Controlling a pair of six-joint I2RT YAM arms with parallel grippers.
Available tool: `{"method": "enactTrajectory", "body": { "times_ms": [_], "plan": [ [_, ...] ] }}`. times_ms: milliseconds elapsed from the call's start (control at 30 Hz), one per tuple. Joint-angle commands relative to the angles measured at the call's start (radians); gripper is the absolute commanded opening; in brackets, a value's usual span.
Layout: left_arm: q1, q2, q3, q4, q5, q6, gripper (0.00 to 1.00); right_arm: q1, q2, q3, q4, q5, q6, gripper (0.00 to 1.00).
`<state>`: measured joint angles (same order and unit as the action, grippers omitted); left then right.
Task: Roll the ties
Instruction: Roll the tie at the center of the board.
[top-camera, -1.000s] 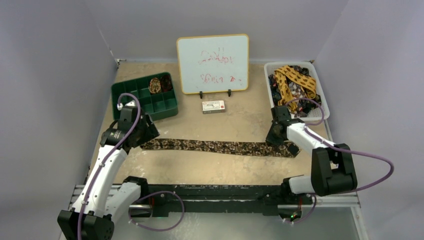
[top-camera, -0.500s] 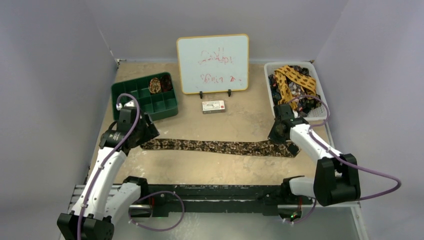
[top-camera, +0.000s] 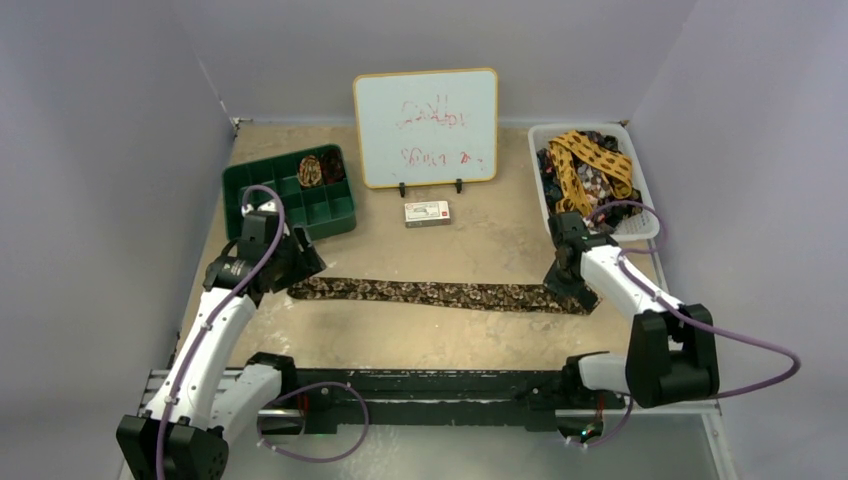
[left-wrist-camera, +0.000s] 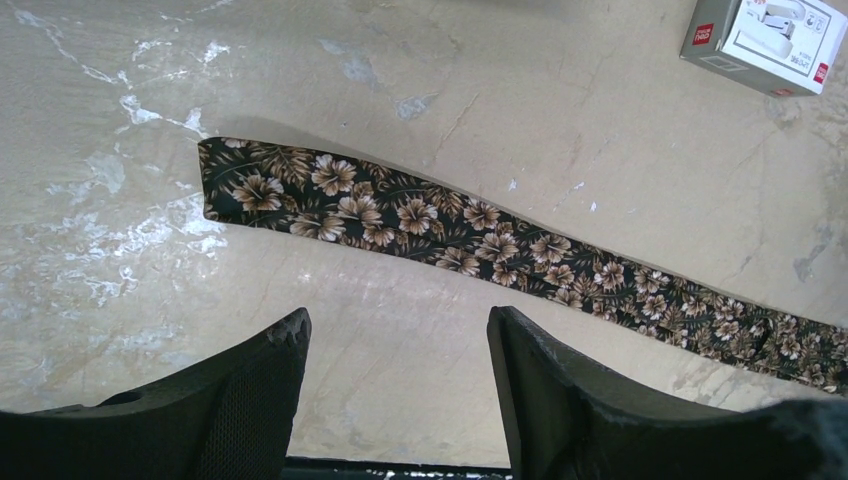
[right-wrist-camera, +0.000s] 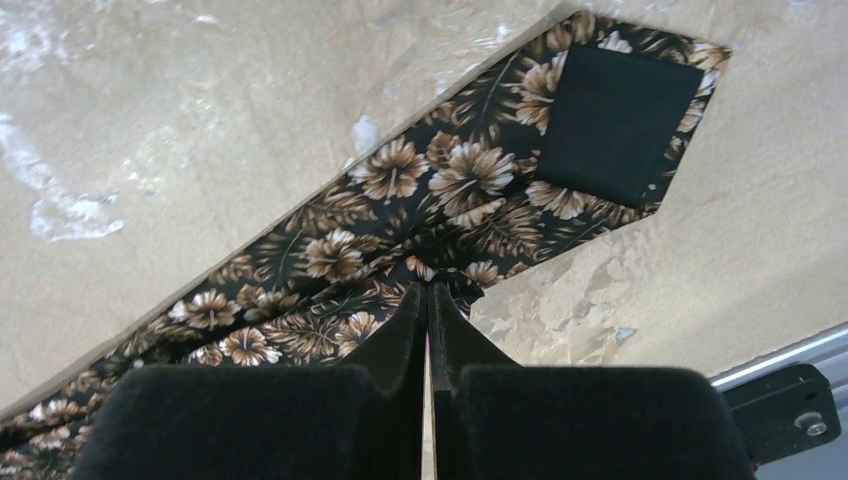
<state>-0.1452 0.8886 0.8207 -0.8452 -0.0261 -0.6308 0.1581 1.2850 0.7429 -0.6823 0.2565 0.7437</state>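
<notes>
A long tie with a brown flower print on a dark ground lies flat across the middle of the table. Its narrow end is on the left and its wide pointed end on the right. My right gripper is shut on the tie's near edge close to the wide end, and the fabric puckers at the tips. In the top view the right gripper stands over that end. My left gripper is open above bare table, just short of the narrow end, holding nothing.
A green compartment tray at the back left holds a small coiled tie. A white basket at the back right holds a mustard spotted tie among dark ones. A whiteboard and a small white box stand behind.
My right gripper has gone from partly open to shut on the tie's edge and shifted slightly right. The left gripper stays open.
</notes>
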Motion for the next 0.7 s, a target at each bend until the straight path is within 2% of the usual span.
{"method": "enactTrajectory", "body": {
  "times_ms": [0,133,267,333,433,500,567,667],
  "plan": [
    [0.006,-0.008,0.002,0.036,0.022,0.026,0.64,-0.011,0.040,0.043,-0.018,0.071,0.045,0.00],
    [0.006,-0.008,0.000,0.040,0.022,0.025,0.64,-0.012,0.103,0.057,0.046,0.033,-0.015,0.05],
    [0.006,-0.005,-0.005,0.044,0.022,0.022,0.64,-0.011,0.118,0.070,0.084,-0.002,-0.063,0.15],
    [0.006,-0.004,-0.005,0.042,0.017,0.024,0.64,-0.012,0.123,0.081,0.055,0.007,-0.060,0.36],
    [0.006,0.007,0.013,0.014,-0.027,0.020,0.64,-0.012,0.088,0.098,-0.004,0.036,-0.047,0.45],
    [0.006,0.009,0.014,0.014,-0.030,0.020,0.64,-0.012,0.009,0.108,-0.018,0.048,-0.059,0.49],
    [0.006,0.009,0.009,0.018,-0.023,0.020,0.64,-0.012,-0.062,0.112,0.022,-0.012,-0.129,0.51],
    [0.006,0.010,0.006,0.026,-0.017,0.021,0.64,-0.012,-0.129,0.073,0.135,-0.281,-0.225,0.53]
  ]
}}
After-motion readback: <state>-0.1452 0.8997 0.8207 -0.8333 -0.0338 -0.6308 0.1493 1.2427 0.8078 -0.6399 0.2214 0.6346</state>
